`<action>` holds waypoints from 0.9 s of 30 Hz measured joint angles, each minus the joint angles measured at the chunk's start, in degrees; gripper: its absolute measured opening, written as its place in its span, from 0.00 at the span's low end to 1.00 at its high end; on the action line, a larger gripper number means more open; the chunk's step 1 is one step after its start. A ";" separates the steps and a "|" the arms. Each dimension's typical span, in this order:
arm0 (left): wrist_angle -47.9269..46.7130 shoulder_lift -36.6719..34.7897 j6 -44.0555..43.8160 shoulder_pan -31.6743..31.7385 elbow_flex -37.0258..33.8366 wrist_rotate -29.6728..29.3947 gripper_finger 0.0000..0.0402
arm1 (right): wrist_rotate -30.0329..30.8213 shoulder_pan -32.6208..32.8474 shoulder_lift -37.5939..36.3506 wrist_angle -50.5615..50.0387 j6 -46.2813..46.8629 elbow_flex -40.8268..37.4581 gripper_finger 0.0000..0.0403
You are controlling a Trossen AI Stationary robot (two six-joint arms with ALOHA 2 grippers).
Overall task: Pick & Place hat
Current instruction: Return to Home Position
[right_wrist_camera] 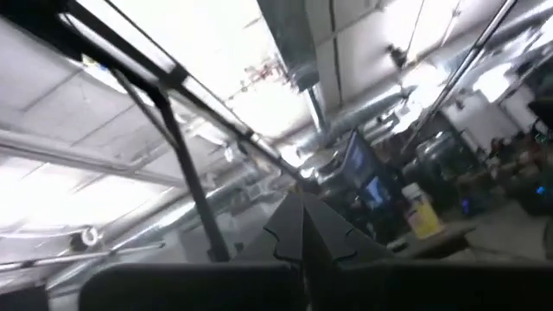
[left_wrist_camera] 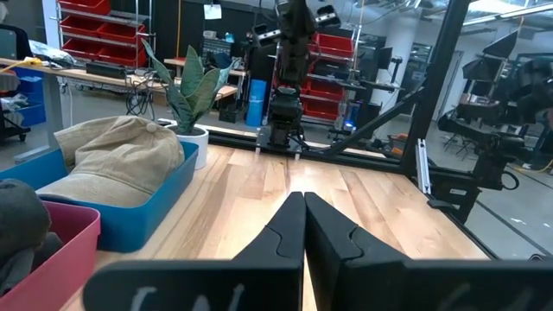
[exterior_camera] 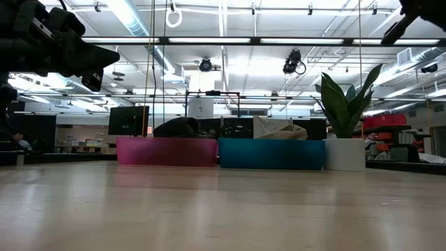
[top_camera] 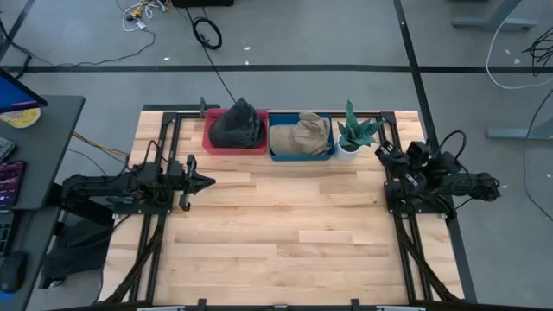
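Note:
A dark hat (top_camera: 237, 123) lies in the red bin (top_camera: 211, 142) at the table's far edge. Beside it, a tan cap (top_camera: 301, 135) lies in the blue bin (top_camera: 276, 154); the left wrist view shows the same tan cap (left_wrist_camera: 117, 160). My left gripper (top_camera: 210, 181) is shut and empty, level above the table's left side and pointing toward the right. In its own view, my left gripper (left_wrist_camera: 303, 200) has its fingers together. My right gripper (top_camera: 378, 153) is shut and empty at the table's right side, near the plant and tilted upward. My right gripper (right_wrist_camera: 302, 206) faces the ceiling in its wrist view.
A potted plant in a white pot (top_camera: 350, 138) stands right of the blue bin, close to my right gripper. Black frame rails (top_camera: 169, 130) run along the table's left, right and far sides. Bare wooden tabletop (top_camera: 285, 225) lies between the arms and toward the near edge.

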 joint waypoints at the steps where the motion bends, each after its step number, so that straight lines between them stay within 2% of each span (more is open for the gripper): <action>1: 0.02 0.00 0.02 0.01 0.00 0.00 0.01 | 0.50 0.00 0.00 1.95 -0.47 -1.00 0.00; 8: 0.00 0.00 0.00 0.02 0.00 0.00 0.01 | 0.97 0.00 -0.02 8.36 -3.66 -4.36 0.00; 14: 0.00 0.00 0.02 -0.01 0.00 0.00 0.01 | 1.35 0.00 -0.02 8.65 -4.96 -5.84 0.00; 21: 0.00 0.00 0.03 0.00 0.00 0.00 0.01 | 3.27 0.00 -0.02 3.73 -5.92 -6.00 0.00; 27: 0.00 0.00 0.01 -0.01 0.00 0.00 0.01 | 5.10 -0.02 -0.02 -0.05 -2.57 -5.99 0.05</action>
